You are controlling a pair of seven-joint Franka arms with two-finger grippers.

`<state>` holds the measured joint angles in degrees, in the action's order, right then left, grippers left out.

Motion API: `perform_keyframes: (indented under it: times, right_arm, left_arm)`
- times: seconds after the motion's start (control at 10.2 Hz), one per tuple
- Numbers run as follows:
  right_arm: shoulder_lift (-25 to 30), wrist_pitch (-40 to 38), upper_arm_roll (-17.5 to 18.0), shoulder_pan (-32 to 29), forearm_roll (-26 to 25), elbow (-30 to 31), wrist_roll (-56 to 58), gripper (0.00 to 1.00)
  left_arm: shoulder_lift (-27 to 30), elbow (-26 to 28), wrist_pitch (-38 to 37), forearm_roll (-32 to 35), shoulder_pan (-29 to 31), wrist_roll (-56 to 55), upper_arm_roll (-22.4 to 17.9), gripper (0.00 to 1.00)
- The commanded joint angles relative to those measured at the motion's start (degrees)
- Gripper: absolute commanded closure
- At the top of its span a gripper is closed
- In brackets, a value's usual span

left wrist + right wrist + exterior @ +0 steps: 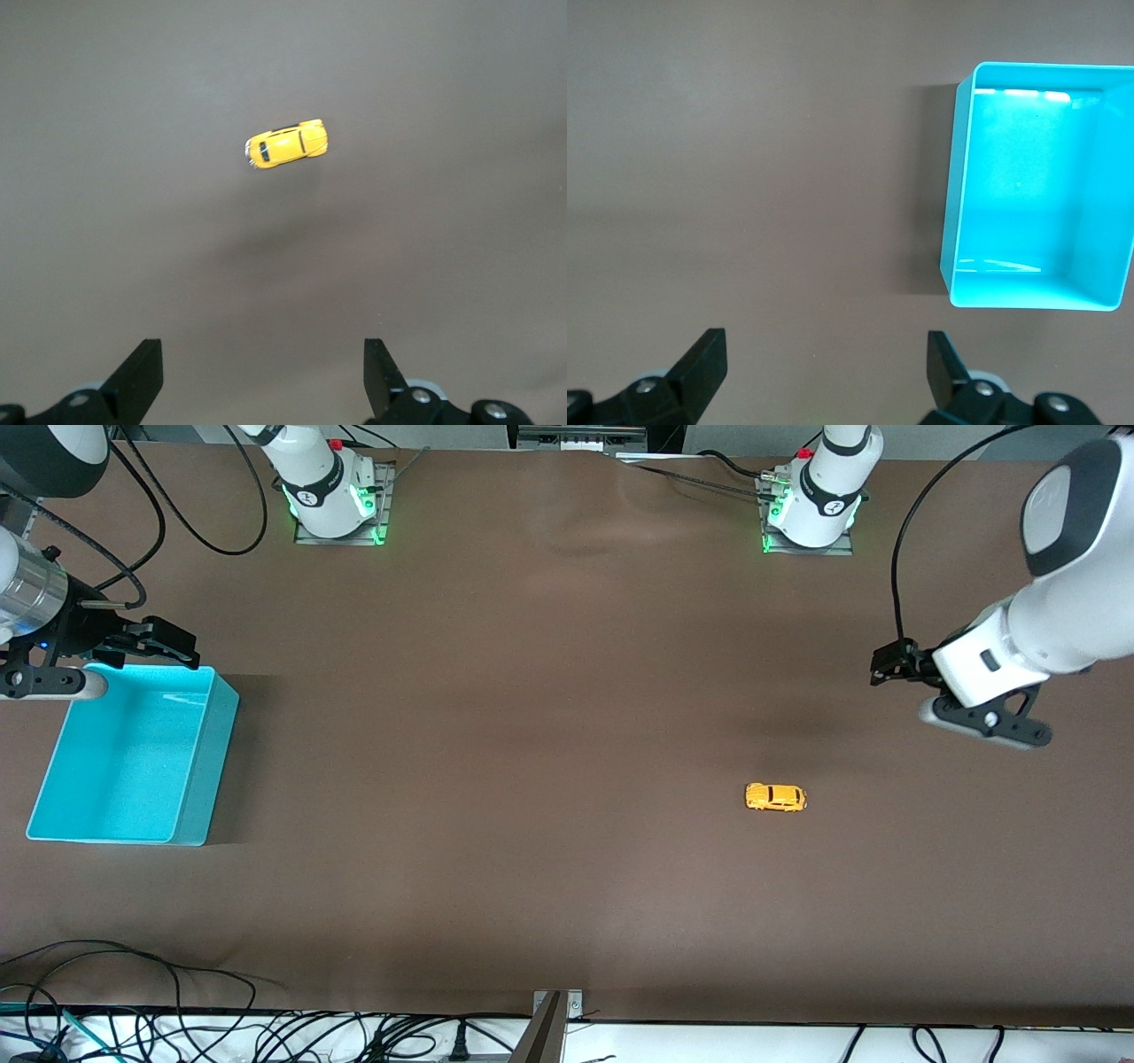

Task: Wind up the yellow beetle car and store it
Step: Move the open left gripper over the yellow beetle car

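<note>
Yellow beetle car (776, 797) sits untouched on the brown table (532, 735), toward the left arm's end, well apart from the turquoise bin (199, 779).
Left gripper (886, 664) hangs near the car, right gripper (164, 644) over the bin's rim; both spread wide, holding nothing. Risk: car is tiny and rounded, so an off-centre pinch could squirt it away.

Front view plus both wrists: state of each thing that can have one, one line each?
yellow beetle car: on its wheels on the table, toward the left arm's end, untouched.
turquoise bin: upright, open-topped, empty, at the right arm's end.
left gripper: open, empty, above bare table near the car.
right gripper: open, empty, up by the bin's edge.
</note>
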<state>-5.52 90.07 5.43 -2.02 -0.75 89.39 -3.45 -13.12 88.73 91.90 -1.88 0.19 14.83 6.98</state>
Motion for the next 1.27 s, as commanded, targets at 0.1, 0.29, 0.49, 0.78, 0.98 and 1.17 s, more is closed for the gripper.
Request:
perform_keyframes:
  times: [0.1,0.29,0.49,0.78,0.98,1.17]
  right_arm:
    - [-0.5,-0.1,0.0,-0.4,-0.9,-1.1,0.7,0.0]
    - [-1.0,0.0,-0.2,-0.6,-0.4,-1.1,0.8,0.0]
    - [-1.1,0.1,-0.1,-0.4,-0.5,-1.1,0.5,0.0]
    - [-1.3,1.2,-0.1,-0.4,-0.3,-1.1,0.7,0.0]
    - [-1.4,1.2,-0.1,-0.4,-0.3,-1.1,0.7,0.0]
    - [-1.4,1.2,-0.1,-0.4,-0.5,-1.1,0.6,0.0]
  left_arm:
    - [-7.5,-3.0,5.3,-0.2,-0.5,18.1,0.1,0.0]
    - [-11.8,-2.4,10.0,0.0,-0.4,29.0,0.1,0.0]
    - [-12.7,2.8,18.2,1.3,-1.5,35.3,0.1,0.0]
    - [-14.8,8.7,30.1,8.2,-5.6,41.6,0.2,0.0]
    - [-17.9,9.9,35.8,7.2,-5.7,50.4,0.2,0.0]
    - [-18.6,13.6,40.4,7.2,-5.1,55.5,0.5,0.0]
